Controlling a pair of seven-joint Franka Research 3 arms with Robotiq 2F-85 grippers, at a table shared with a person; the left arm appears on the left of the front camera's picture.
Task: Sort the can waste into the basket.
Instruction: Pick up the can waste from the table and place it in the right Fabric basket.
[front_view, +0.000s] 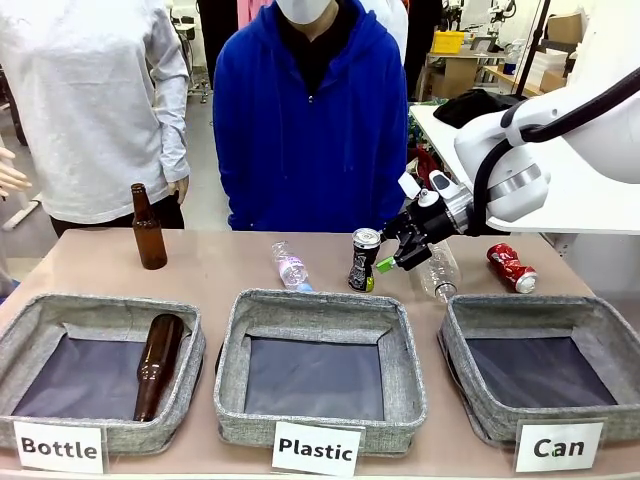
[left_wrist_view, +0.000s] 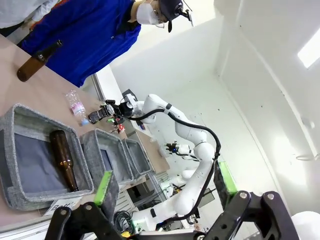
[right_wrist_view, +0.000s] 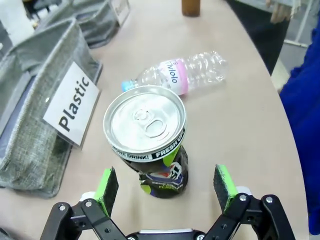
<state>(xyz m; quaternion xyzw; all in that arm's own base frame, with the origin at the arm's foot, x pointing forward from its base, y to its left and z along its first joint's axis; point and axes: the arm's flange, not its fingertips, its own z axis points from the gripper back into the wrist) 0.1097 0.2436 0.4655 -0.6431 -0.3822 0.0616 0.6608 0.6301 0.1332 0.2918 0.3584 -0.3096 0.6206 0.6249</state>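
While the right gripper stands spread either side of the black can, clear of it, that can appears light, thin-walled, slick; take it mid-body.

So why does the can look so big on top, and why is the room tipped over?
Right wrist view: the wide-angle lens is close above the black can, so its silver top swells. Left wrist view: the camera is rolled sideways, so the table slants, and a ceiling light glares.
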